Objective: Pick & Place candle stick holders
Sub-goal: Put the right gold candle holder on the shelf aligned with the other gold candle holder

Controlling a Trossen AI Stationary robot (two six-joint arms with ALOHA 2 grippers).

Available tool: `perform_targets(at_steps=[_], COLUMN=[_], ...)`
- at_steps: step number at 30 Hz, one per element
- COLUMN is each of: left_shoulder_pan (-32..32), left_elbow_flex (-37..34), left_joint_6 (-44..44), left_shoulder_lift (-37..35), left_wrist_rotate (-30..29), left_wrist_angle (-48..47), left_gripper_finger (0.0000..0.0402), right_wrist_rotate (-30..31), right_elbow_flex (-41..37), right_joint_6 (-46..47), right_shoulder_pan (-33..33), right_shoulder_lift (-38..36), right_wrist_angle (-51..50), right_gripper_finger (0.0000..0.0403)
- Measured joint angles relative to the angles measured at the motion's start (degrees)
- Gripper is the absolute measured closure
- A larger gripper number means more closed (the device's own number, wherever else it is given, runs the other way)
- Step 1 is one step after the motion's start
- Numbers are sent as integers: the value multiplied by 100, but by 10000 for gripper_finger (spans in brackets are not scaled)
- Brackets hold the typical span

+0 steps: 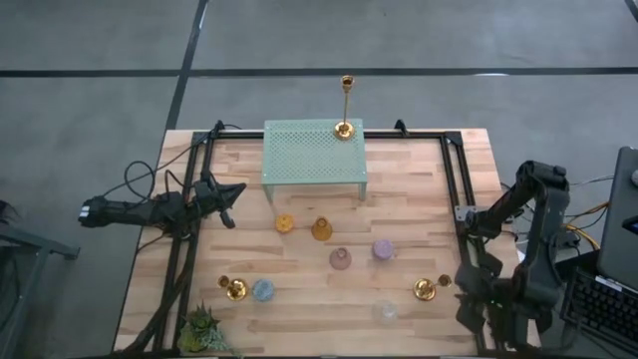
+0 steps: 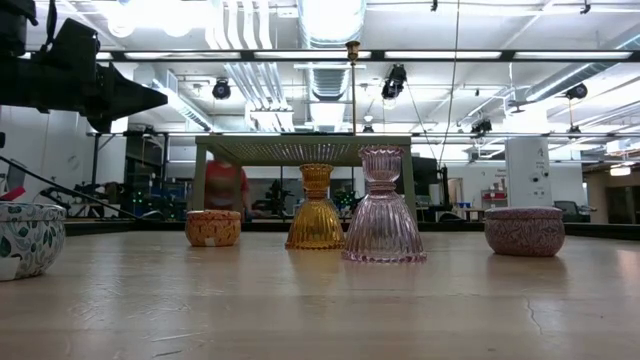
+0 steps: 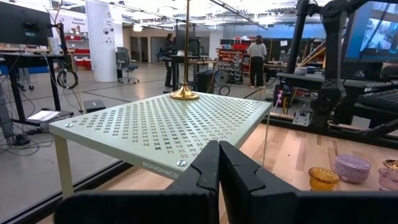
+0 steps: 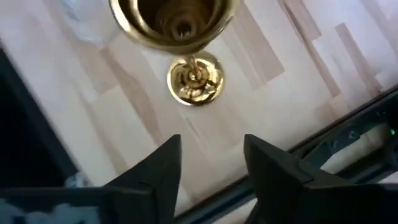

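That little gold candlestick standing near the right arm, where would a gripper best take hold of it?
Probably the thin stem of the gold candlestick, between its wide cup and round base. It stands upright on the table, so coming from above with fingers across the stem seems best. The right gripper hangs open just beside it.

We saw a mint-green perforated metal stand (image 1: 314,152) standing on four legs at the far side of the wooden table (image 1: 329,299), near its middle. A small spiky green plant (image 1: 199,327) sat at the table's near left corner. Black rails (image 1: 455,179) ran along the table's far edge and both sides. Beyond the table, a person in a red top (image 2: 227,187) stood in the room, and two more people (image 3: 256,52) stood farther off among benches
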Motion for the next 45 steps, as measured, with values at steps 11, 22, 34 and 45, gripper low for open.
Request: perform_targets(at_steps=[11,22,34,45], left_shoulder_pan=[0,-2,-2,0], left_elbow_flex=[0,1,-1,1], left_joint_6=[-2,0,-2,-1], left_shoulder_lift=[1,2,0,2], left_wrist_rotate=[-2,1,0,1], left_wrist_angle=[-1,0,0,0], left_gripper_finger=[392,392,392,392], right_wrist_rotate=[951,1767,2262,2283], right_elbow_flex=[2,-12,-23,-25], right_joint_6=[-39,341,570,575], right_shoulder_pan=[105,169,169,169], right_shoulder_lift=[1067,1473,1521,1500], right_wrist_angle=[-50,-148,-248,-254], right_gripper_finger=[140,158,209,288])
